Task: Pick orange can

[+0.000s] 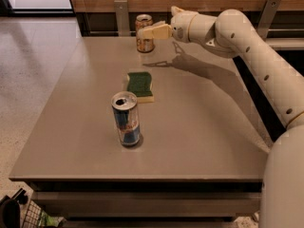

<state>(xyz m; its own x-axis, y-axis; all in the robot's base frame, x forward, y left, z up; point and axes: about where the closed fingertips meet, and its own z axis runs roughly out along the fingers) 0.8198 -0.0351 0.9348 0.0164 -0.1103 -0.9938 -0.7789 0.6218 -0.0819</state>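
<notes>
Tabletop scene, viewed from the near edge. The table (pixel 204 127) is a flat grey-brown slab whose far edge runs along a dark ledge beneath a wooden wall panel carrying two metal brackets (pixel 121 14). Its left edge borders a pale speckled floor (pixel 33 61). Its near edge overhangs a lower shelf, beside which the corner of a wire basket (pixel 28 215) is visible.

The orange can (pixel 145 44) stands upright close to the far edge, slightly left of centre. The gripper (pixel 147 32) is level with the can's upper body, reaching in from the right and overlapping the can in this view. The gripper is fully open and does not have hold of the can.

The white arm (pixel 247 46) crosses above the far right corner and descends along the right edge, casting a shadow on the surface. A green sponge (pixel 140 84) lies flat near the middle, well apart from the orange can. A blue-and-silver can (pixel 126 120) stands upright just in front of the sponge, toward the near edge. The broadest open stretch of tabletop lies right of the sponge and the blue-and-silver can, with a narrower strip along the left edge.
</notes>
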